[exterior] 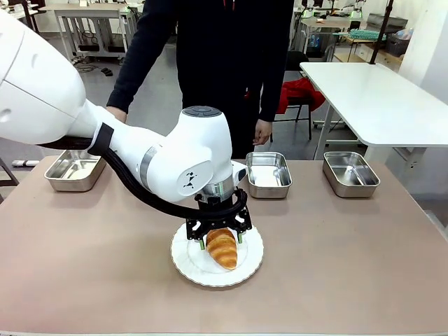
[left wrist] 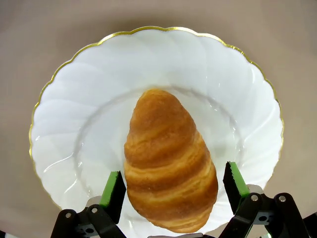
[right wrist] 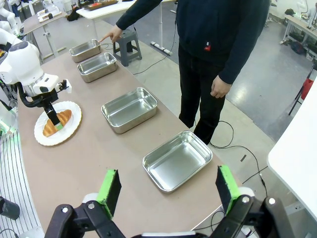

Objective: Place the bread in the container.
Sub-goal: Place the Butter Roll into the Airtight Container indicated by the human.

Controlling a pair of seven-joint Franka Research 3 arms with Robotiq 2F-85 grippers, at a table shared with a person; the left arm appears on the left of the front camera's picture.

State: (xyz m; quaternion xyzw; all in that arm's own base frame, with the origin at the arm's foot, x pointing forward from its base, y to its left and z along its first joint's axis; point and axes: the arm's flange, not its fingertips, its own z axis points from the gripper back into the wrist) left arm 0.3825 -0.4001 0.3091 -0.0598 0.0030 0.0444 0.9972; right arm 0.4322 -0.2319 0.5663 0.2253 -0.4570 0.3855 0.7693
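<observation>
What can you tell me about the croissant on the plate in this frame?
The croissant is golden-brown with a ridged, banded crust. It looks whole and tapers to one rounded end. It lies flat near the middle of the white, scalloped, gold-rimmed plate, resting on it. The left gripper straddles its wider end with the jaws open on either side. A gap shows on one side, while the other jaw sits right at the crust, contact unclear.

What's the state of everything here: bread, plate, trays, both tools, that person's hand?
bread: lying on plate, not gripped.
plate: carrying the bread.
left tool: open, fingers flanking bread.
right tool: open, empty.
four trays: all empty.
person's hand: pointing at end tray.
</observation>
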